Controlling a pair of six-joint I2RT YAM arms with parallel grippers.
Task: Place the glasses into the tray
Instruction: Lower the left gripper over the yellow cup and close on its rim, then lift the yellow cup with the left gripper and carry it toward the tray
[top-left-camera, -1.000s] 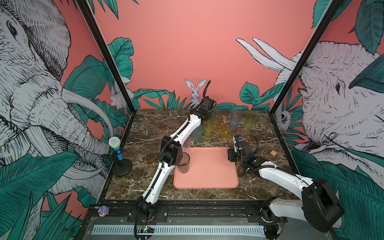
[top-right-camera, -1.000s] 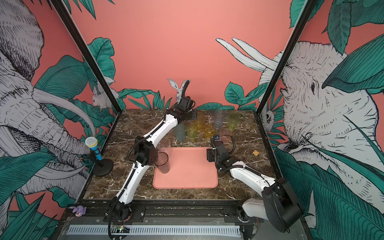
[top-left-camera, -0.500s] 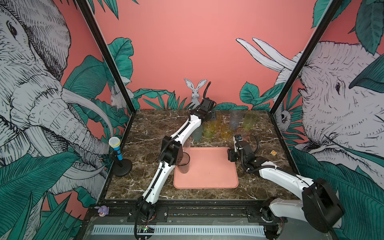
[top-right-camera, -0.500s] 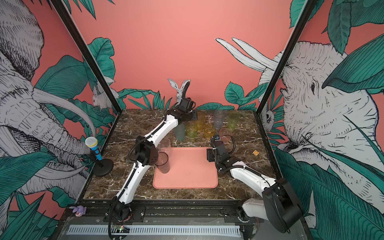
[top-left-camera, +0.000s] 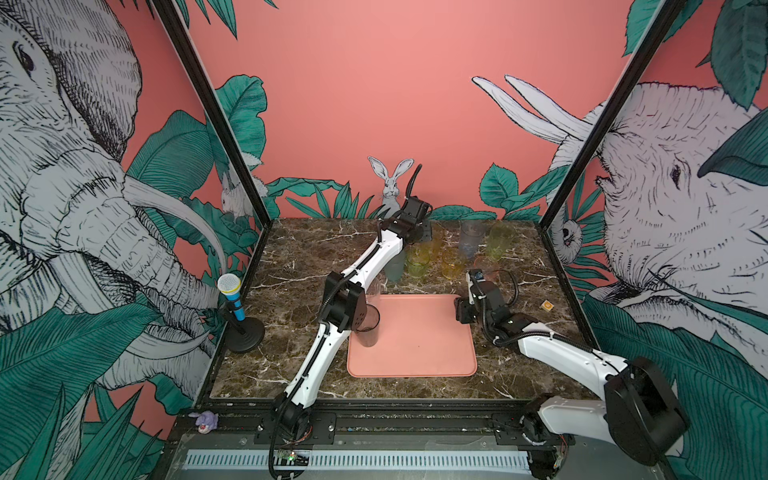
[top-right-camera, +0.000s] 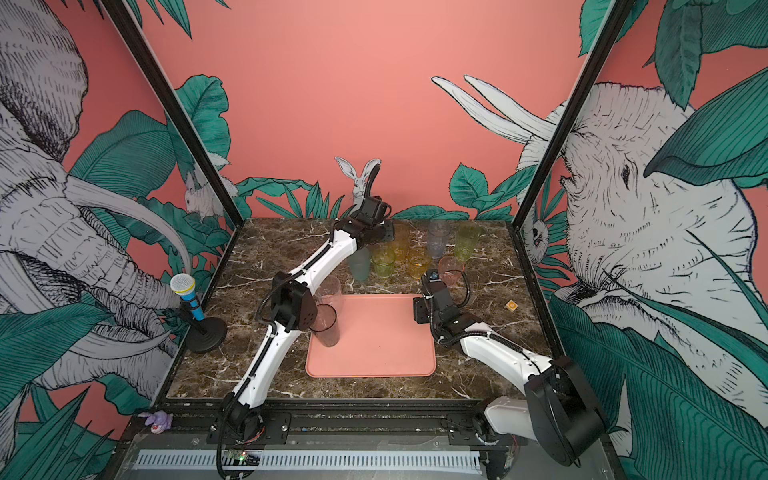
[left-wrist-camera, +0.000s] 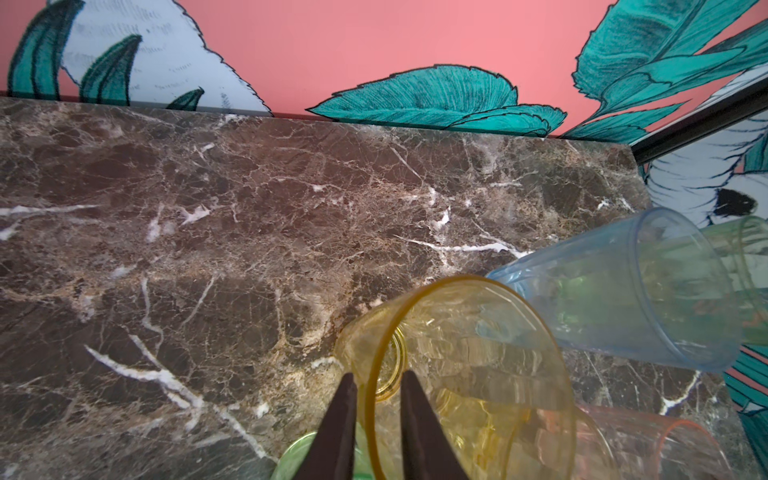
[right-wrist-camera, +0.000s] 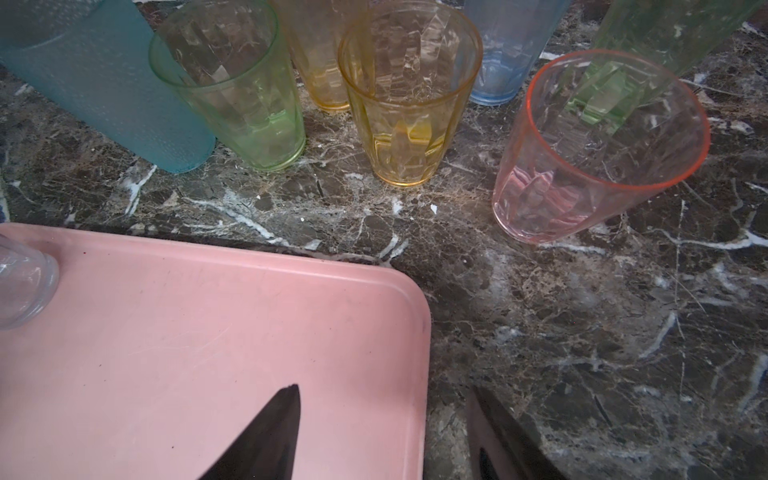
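The enclosure has salmon walls printed with elephants, rabbits and green leaves, and its floor is a dark brown marble-patterned bench (top-left-camera: 299, 266). Near the front middle of the bench lies the pink tray (top-left-camera: 419, 332), with a smoky dark glass (top-left-camera: 368, 328) and a tall clear glass (top-right-camera: 330, 291) standing along its left edge. The other glasses stand grouped on the bench behind the tray: a frosted teal glass (right-wrist-camera: 104, 83), a short green glass (right-wrist-camera: 232, 91), a short amber glass (right-wrist-camera: 409, 95), a pink glass (right-wrist-camera: 598, 145), a bluish glass (left-wrist-camera: 623, 286) and a tall green glass (top-left-camera: 496, 239).

The left end effector (left-wrist-camera: 376, 382) reaches to the back row, its two fingers narrowly parted with the rim wall of a tall amber glass (left-wrist-camera: 469, 374) between them; whether they already pinch it cannot be told. The right end effector (right-wrist-camera: 382, 392) hangs open and empty over the tray's far right corner, just in front of the pink glass.

A toy microphone (top-left-camera: 232, 299) stands at the bench's left edge.
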